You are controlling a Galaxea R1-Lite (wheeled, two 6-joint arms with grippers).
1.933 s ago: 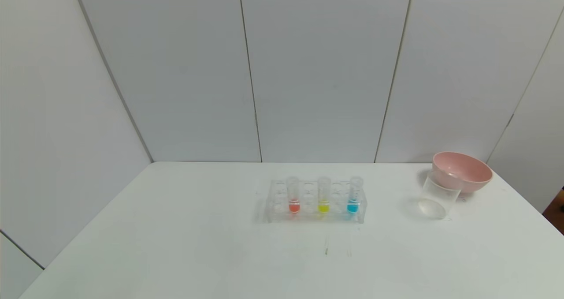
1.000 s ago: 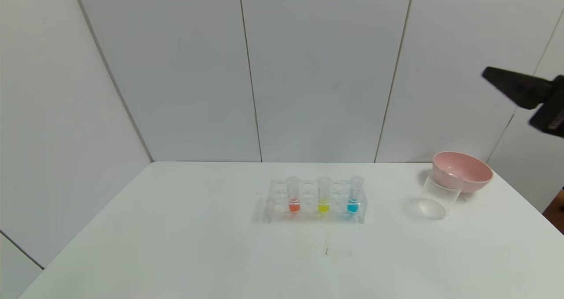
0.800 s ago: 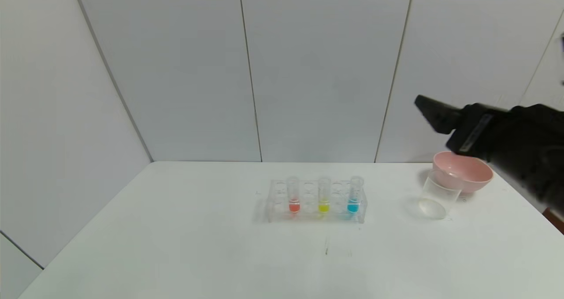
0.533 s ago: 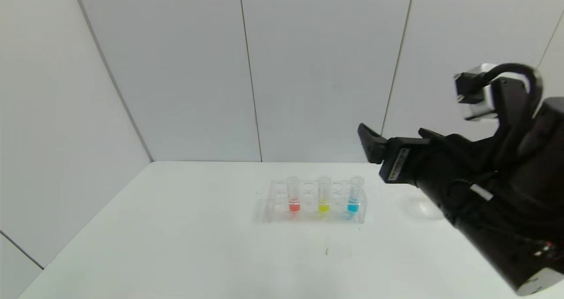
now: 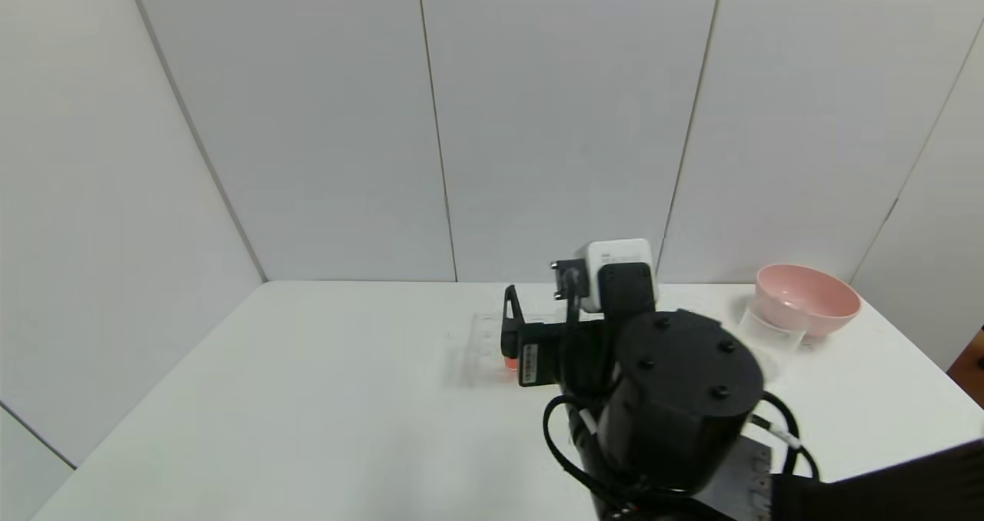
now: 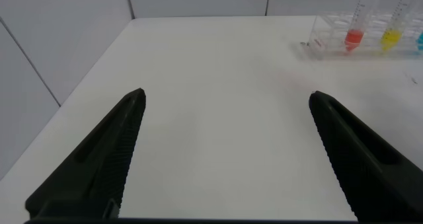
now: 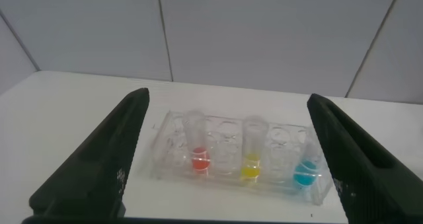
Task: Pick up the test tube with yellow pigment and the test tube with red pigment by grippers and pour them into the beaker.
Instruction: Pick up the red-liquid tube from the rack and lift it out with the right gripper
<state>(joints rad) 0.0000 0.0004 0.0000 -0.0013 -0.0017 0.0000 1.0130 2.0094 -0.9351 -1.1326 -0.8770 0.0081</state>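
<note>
Both grippers spread wide: right gripper [image 7: 225, 154] faces the rack [image 7: 241, 159]; left gripper [image 6: 225, 151] over bare table [image 6: 218, 85].

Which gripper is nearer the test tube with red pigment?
Right. The right gripper hovers open just before the test tube with red pigment; the left gripper is open, far off over bare table.

Clear rack, blue tube and pink bowl on a white desk

A clear many-holed rack [image 7: 241, 159] stands on the white desk [image 5: 307, 398], before grey wall panels [image 5: 553, 106]. In its hole at one end a slim clear tube with blue liquid [image 7: 305, 170] stands upright. A pink bowl [image 5: 806, 299] sits on the desk near the back right corner, well apart from the rack.
</note>
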